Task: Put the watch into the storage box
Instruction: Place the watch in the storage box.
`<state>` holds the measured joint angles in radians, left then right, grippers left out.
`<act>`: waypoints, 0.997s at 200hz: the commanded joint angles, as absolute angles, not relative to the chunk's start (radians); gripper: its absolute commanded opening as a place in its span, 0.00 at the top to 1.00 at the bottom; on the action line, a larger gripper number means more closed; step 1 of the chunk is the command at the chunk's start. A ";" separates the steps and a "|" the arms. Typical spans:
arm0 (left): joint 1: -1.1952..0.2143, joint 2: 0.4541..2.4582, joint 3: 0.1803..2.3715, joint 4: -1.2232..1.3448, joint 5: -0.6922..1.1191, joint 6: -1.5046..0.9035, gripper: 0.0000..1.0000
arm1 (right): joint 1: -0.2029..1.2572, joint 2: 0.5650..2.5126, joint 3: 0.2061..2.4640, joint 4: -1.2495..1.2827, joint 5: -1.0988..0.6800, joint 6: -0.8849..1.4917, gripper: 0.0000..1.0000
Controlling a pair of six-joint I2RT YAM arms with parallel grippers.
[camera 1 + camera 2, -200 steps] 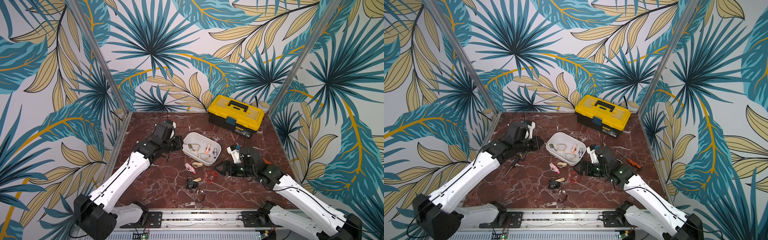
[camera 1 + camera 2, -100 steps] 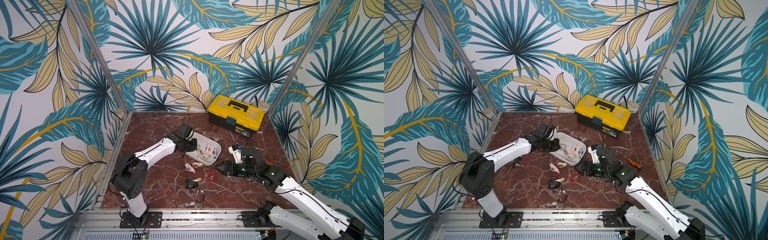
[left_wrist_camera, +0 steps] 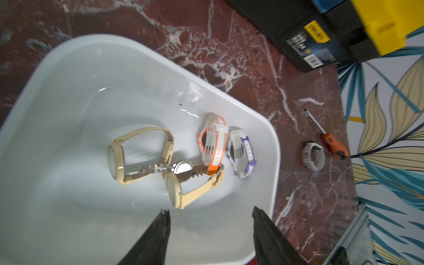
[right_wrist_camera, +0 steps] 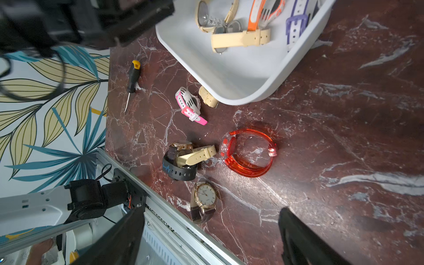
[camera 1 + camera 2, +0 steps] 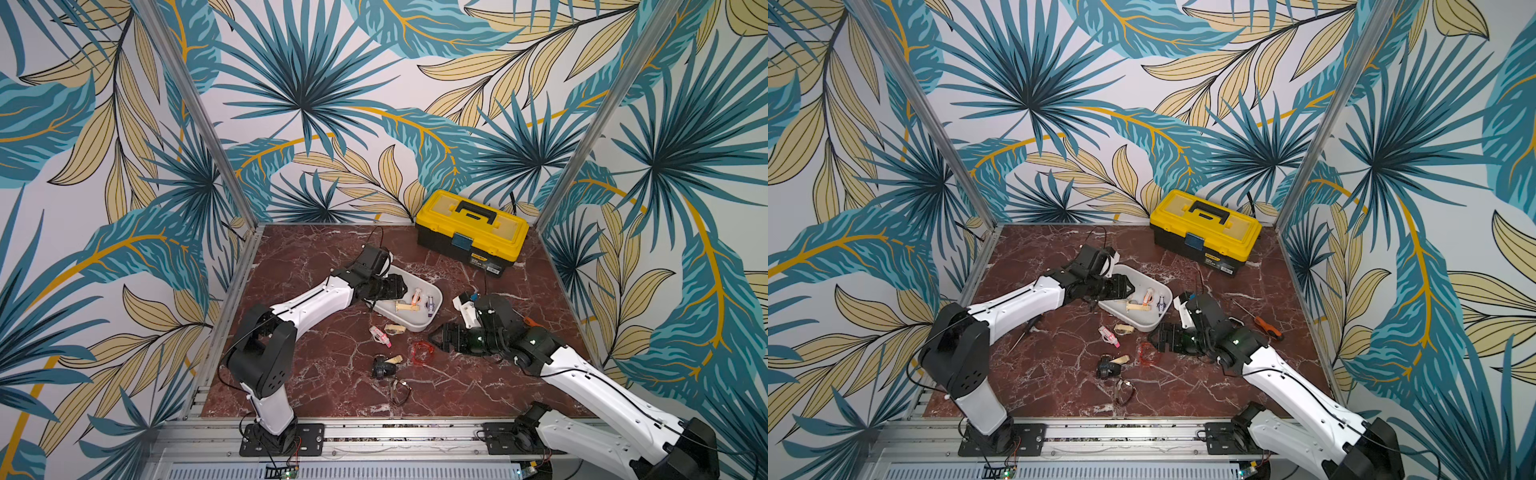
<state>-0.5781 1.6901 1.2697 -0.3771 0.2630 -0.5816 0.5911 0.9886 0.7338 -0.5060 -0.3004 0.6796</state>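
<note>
- The left hand (image 3: 210, 212) stands over the storage box (image 3: 75, 110), its fingers parted with nothing between them
- Just ahead of its fingertips a beige watch (image 3: 176, 193) lies on the box floor, touching a silver watch (image 3: 182, 171), with a second beige watch (image 3: 115, 158) just beside
- An orange-and-white watch (image 3: 212, 140) and a purple-and-white watch (image 3: 241, 153) lie near them in the same box
- The right hand (image 4: 211, 212) hovers above the desk (image 4: 344, 137), jaws spread wide and empty
- On the desk before it lie a red translucent watch (image 4: 228, 146), a gold watch (image 4: 205, 197) on a brown strap, a black watch (image 4: 179, 171) with a beige strap across it, and a pink-and-white watch (image 4: 189, 104)
- A yellow toolbox (image 5: 471, 232) sits at the back of the desk, well apart from the box
</note>
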 commanded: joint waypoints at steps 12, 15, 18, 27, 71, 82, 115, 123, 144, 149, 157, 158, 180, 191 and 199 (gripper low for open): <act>-0.671 1.460 1.229 -0.356 0.217 -0.451 0.22 | 0.599 0.987 0.695 -0.525 -0.276 0.701 0.10; -0.686 1.442 1.223 -0.361 0.206 -0.436 0.21 | 0.600 0.988 0.692 -0.527 -0.277 0.701 0.11; -0.698 1.422 1.216 -0.365 0.191 -0.424 0.20 | 0.603 0.989 0.690 -0.528 -0.277 0.701 0.11; -0.733 1.365 1.196 -0.385 0.152 -0.389 0.18 | 0.612 0.989 0.679 -0.522 -0.287 0.703 0.12; -0.849 1.067 1.063 -0.545 -0.030 -0.358 0.00 | 0.728 1.028 0.669 -0.475 -0.296 0.714 0.13; -0.875 0.990 1.025 -0.589 -0.084 -0.373 0.00 | 0.766 1.057 0.676 -0.464 -0.286 0.725 0.13; -0.935 0.815 0.947 -0.748 -0.184 -0.470 0.00 | 0.915 1.184 0.735 -0.472 -0.203 0.754 0.15; -0.956 0.777 0.926 -0.772 -0.208 -0.491 0.00 | 0.948 1.215 0.755 -0.485 -0.174 0.762 0.16; -0.996 0.700 0.883 -0.815 -0.251 -0.538 0.00 | 1.016 1.293 0.820 -0.539 -0.077 0.766 0.19; -1.002 0.687 0.877 -0.822 -0.256 -0.546 0.00 | 1.030 1.308 0.834 -0.546 -0.061 0.764 0.19; -1.011 0.668 0.871 -0.832 -0.262 -0.556 0.00 | 1.049 1.334 0.856 -0.555 -0.037 0.757 0.20; -1.012 0.666 0.869 -0.832 -0.262 -0.557 0.00 | 1.052 1.337 0.859 -0.557 -0.034 0.756 0.20; -1.027 0.655 0.868 -0.850 -0.274 -0.567 0.00 | 1.102 1.429 0.933 -0.619 0.028 0.716 0.24; -1.033 0.653 0.871 -0.861 -0.283 -0.569 0.00 | 1.124 1.478 0.964 -0.654 0.055 0.697 0.24; -1.034 0.651 0.873 -0.865 -0.288 -0.568 0.00 | 1.139 1.505 0.980 -0.672 0.072 0.686 0.25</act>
<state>-1.0248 0.6601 0.8917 -0.8200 -0.2432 -0.5468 1.1000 1.4261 0.9329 -0.5644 -0.0326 0.7326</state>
